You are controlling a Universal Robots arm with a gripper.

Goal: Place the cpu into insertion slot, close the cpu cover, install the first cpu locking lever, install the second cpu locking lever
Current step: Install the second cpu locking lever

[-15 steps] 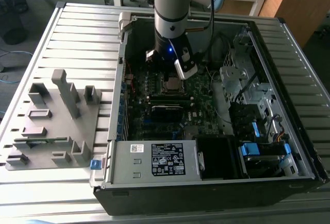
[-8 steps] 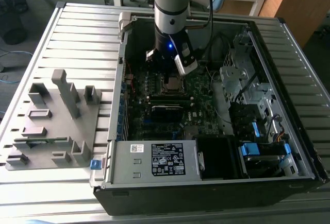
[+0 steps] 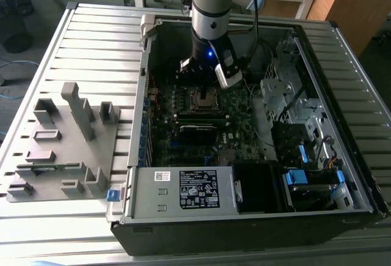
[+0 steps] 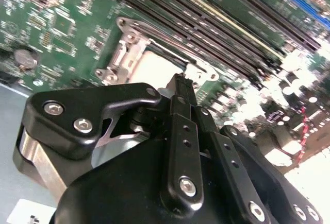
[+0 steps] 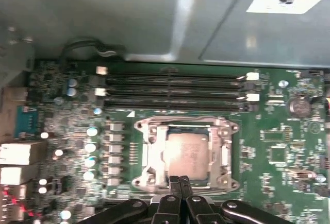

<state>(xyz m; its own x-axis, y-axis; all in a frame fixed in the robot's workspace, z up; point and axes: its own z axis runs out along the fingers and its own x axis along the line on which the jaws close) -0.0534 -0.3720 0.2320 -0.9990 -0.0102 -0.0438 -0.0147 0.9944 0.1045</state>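
Open computer case [image 3: 244,211] lies on a slatted metal surface [image 3: 91,40], filling the centre and right of the exterior view. A grey fixture block [image 3: 64,147] with upright posts stands at the left of that frame, right beside the case.

The arm [image 3: 211,9] comes down from the top centre of the exterior view into the case. Its gripper [image 3: 204,81] hangs directly above the insertion slot [image 3: 206,99], which sits in the dark green circuit board [image 3: 232,110] at mid-frame.

In the first wrist view the slot [image 5: 186,152] is at lower centre, below four long black memory slots [image 5: 170,90]. The cpu [image 5: 188,154] lies flat inside it, its dull silver top showing. The cpu cover [image 5: 223,154] appears to lie down around the chip, framing it, though glare makes its seating hard to confirm. The locking levers cannot be made out with confidence.

The gripper [image 5: 179,180] is at the bottom centre of the first wrist view, its fingers pressed together with nothing between them, the tips over the near edge of the chip. Whether they touch it cannot be told. In the second wrist view the closed fingers [image 4: 183,87] point at the bright socket [image 4: 154,67].
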